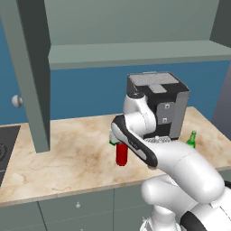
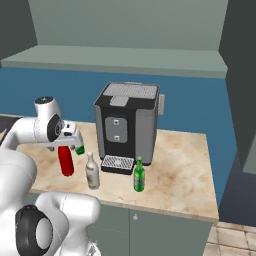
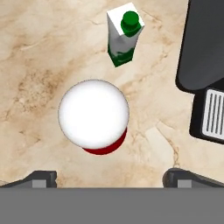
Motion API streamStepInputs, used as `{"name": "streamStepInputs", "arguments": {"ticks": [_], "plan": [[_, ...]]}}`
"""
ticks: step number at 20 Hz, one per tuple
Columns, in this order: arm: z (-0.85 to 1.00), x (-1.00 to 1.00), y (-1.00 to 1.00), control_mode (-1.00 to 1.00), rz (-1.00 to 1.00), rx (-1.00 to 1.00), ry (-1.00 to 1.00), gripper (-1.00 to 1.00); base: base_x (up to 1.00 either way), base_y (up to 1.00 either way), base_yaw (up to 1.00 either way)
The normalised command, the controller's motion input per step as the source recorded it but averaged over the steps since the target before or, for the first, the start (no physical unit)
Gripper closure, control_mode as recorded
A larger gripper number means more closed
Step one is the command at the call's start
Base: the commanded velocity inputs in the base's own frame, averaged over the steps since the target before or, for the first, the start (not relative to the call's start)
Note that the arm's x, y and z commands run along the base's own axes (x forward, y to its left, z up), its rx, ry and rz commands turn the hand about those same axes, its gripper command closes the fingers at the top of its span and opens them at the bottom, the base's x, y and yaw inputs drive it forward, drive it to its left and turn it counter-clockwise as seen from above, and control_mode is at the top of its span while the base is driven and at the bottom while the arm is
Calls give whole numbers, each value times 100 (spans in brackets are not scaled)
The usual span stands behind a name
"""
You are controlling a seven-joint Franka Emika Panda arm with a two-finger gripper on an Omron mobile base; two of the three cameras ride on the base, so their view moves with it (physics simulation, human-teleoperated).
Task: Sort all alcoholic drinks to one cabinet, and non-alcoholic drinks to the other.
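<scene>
The tall red bottle with its white cap stands on the marble counter. My gripper hangs open just short of it, the cap still ahead of the fingertips, not touching. From the side, the hand sits a little higher than the red bottle. The small green-and-white carton stands right behind the bottle. The pale grey-beige bottle and the slim green glass bottle stand in front of the coffee machine. Above the counter a grey-green wall cabinet shelf lies open.
A black and grey coffee machine stands at the back of the counter, right of the red bottle. An open cabinet door with a round knob hangs at the left, another door at the right. A stove adjoins the counter's left end.
</scene>
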Motion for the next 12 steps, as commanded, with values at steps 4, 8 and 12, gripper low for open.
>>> {"name": "streamStepInputs", "arguments": {"ticks": [4, 8, 12], "plan": [[-18, 1, 5, -100, 0, 0, -4, -100, 0, 0, 0], [-13, 5, 6, -100, 0, 0, -4, -100, 0, 0, 0], [-6, 9, 4, -100, 0, 0, -3, -100, 0, 0, 0]]}}
